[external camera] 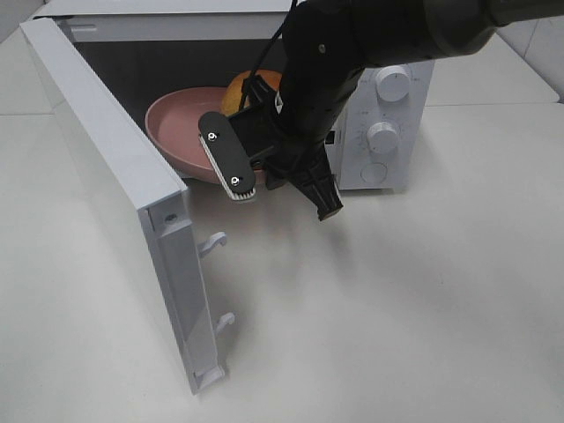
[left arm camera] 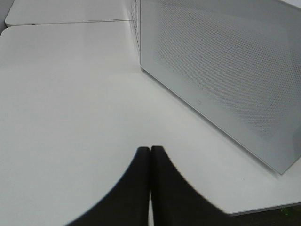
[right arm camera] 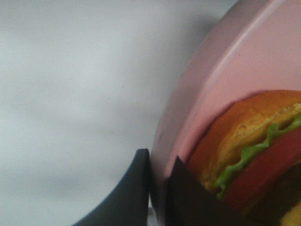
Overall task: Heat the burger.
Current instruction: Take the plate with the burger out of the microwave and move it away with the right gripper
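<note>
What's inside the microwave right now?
The pink plate sits partly in the microwave cavity, rim pinched by the right gripper, with the burger on it. The arm hides most of the burger and the cavity's right side.

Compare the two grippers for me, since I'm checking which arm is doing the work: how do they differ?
The right gripper is shut on the rim of the pink plate carrying the burger, at the microwave opening. The left gripper is shut on nothing, over bare table beside the microwave's door. Both have dark fingers.
</note>
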Available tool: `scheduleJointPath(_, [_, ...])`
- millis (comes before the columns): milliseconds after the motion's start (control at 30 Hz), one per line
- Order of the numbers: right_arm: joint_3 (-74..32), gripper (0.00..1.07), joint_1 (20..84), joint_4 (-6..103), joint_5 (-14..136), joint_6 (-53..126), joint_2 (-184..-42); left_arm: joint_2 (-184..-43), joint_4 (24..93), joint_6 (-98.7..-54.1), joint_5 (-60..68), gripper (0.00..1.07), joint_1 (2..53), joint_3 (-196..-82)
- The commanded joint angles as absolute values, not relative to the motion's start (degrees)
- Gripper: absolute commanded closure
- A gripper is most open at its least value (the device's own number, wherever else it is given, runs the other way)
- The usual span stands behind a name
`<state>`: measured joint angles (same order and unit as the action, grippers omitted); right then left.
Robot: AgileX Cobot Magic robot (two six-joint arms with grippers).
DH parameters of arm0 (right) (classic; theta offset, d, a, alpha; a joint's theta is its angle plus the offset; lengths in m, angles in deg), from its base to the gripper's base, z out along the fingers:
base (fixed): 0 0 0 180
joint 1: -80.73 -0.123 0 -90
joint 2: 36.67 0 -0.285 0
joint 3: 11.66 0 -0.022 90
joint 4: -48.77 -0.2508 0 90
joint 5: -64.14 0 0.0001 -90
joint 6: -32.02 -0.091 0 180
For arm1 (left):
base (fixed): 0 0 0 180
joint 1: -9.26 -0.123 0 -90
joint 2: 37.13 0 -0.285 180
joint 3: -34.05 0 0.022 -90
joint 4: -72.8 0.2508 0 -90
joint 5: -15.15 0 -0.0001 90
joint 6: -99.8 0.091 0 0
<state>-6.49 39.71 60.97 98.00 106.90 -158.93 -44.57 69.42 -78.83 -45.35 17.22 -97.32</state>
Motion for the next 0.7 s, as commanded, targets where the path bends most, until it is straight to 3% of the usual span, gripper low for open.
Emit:
scheduleJointPath(33, [-6.38,1.07,39.36,61.72,98.12,107.76,-156.81,-44.17,69.13,-78.83,-44.55,1.06,17.17,-97.21])
scheduleJointPath(700, [-9.81,1.07,39.36,61.6,104.3,107.99,-149.71,-44.17,69.13,-78.83,-44.55,1.06,17.17,-97.21])
